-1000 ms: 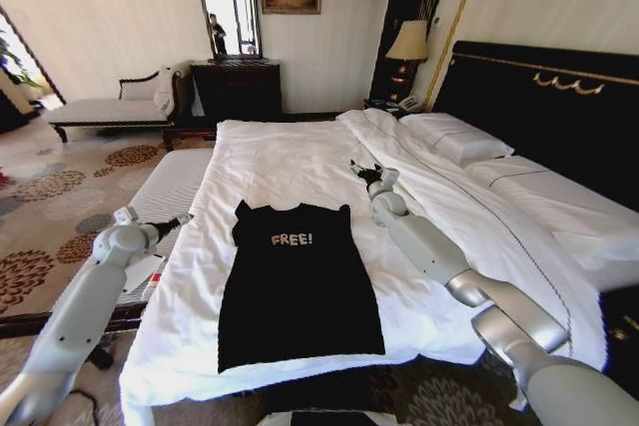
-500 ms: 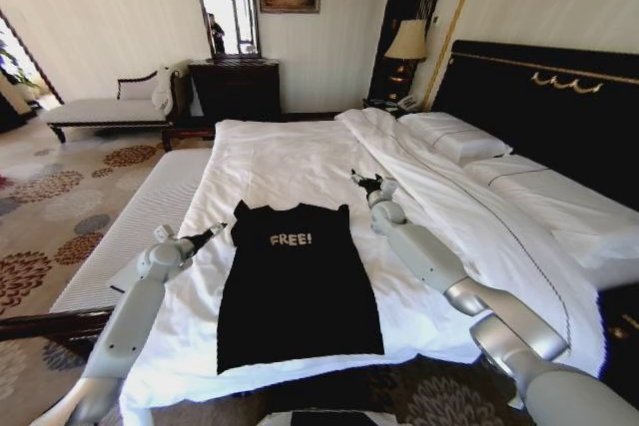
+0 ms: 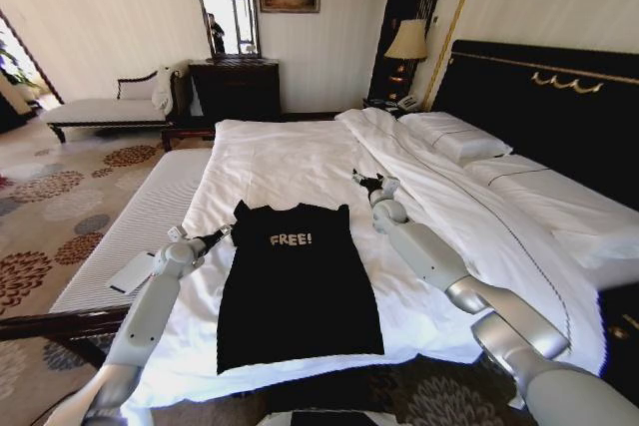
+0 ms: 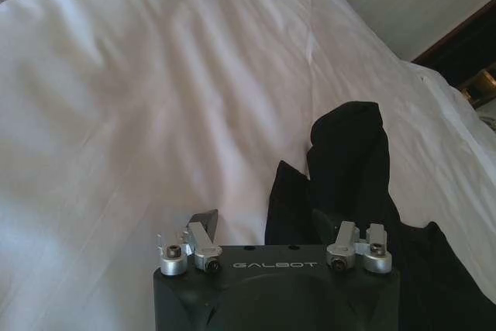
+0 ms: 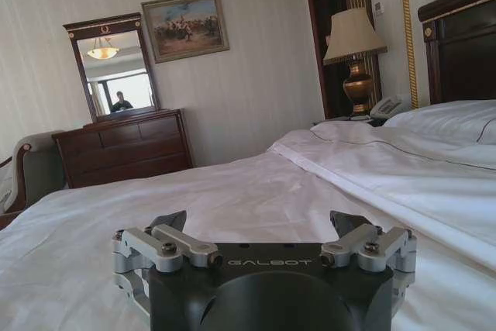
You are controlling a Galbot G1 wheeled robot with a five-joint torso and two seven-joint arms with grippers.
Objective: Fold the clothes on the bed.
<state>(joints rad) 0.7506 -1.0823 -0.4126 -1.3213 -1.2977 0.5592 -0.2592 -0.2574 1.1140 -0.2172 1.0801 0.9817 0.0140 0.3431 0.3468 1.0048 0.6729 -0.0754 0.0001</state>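
The clothes, a black T-shirt (image 3: 300, 286) with white "FREE!" lettering, lie flat on the bed (image 3: 280, 157) near its front edge, short sleeves sticking out. My left gripper (image 3: 222, 234) hovers open just off the shirt's left shoulder. In the left wrist view the left gripper (image 4: 267, 222) is low over the white sheet, with the black shoulder fabric (image 4: 349, 160) right ahead of it. My right gripper (image 3: 361, 181) stands open above the sheet, a little beyond the shirt's right shoulder. In its own wrist view the right gripper (image 5: 258, 224) holds nothing.
White pillows (image 3: 461, 139) and a folded duvet lie along the dark headboard (image 3: 549, 97) at right. A striped bench (image 3: 140, 221) with a white sheet of paper (image 3: 130, 272) flanks the bed's left. Dresser with mirror (image 3: 235, 87), chaise (image 3: 100, 109) and lamp (image 3: 407, 42) stand at the back.
My left arm has swung in from beside the bench to the shirt's left shoulder. The right gripper has come down slightly.
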